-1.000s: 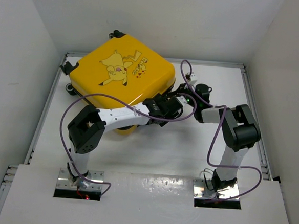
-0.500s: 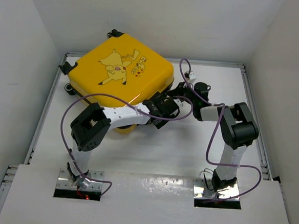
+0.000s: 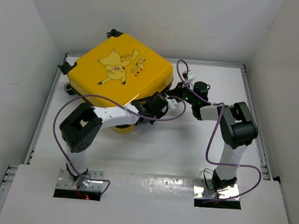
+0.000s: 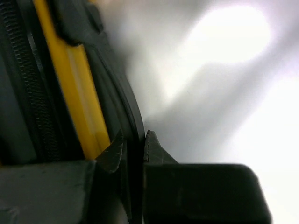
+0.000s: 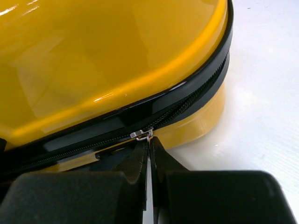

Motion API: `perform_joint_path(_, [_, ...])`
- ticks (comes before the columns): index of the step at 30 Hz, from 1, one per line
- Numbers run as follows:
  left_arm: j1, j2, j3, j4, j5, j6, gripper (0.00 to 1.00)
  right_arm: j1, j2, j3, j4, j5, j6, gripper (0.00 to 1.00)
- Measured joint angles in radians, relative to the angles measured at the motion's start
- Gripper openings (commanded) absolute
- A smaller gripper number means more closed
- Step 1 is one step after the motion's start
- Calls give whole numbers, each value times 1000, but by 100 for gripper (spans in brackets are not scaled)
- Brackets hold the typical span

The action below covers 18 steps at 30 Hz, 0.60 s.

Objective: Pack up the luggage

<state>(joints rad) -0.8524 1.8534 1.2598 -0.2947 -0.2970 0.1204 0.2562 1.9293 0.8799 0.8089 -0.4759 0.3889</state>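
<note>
White left arm (image 3: pixel 113 112) low alongside yellow luggage (image 3: pixel 90 74), elbow out

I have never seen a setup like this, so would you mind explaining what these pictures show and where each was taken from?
A left arm and a right arm, both robotic, are bolted at the near edge of a white table. The wide picture comes from a fixed camera above and behind them. The two close-ups come from cameras on the wrists. A yellow suitcase lies on the table, lid up. In one close-up the left gripper is shut on a black strip at the suitcase's edge. In the other the right gripper is shut and seems to pinch the silver zipper pull.
</note>
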Motion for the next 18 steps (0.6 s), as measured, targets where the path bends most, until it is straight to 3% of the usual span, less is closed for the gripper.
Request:
perform_joint_path(4, [42,-175,-220,96,150,154,0,3,-14,-5,-29,-56,-35,0])
perform_joint_path(8, [97,-359,-386,6,249,331,0,1,-54,-25,-64,-77,-83,0])
perform_joint_path(18, [203,-451,-435,-132,446,671,0,8,-101,-53,-137,-109,-192,0])
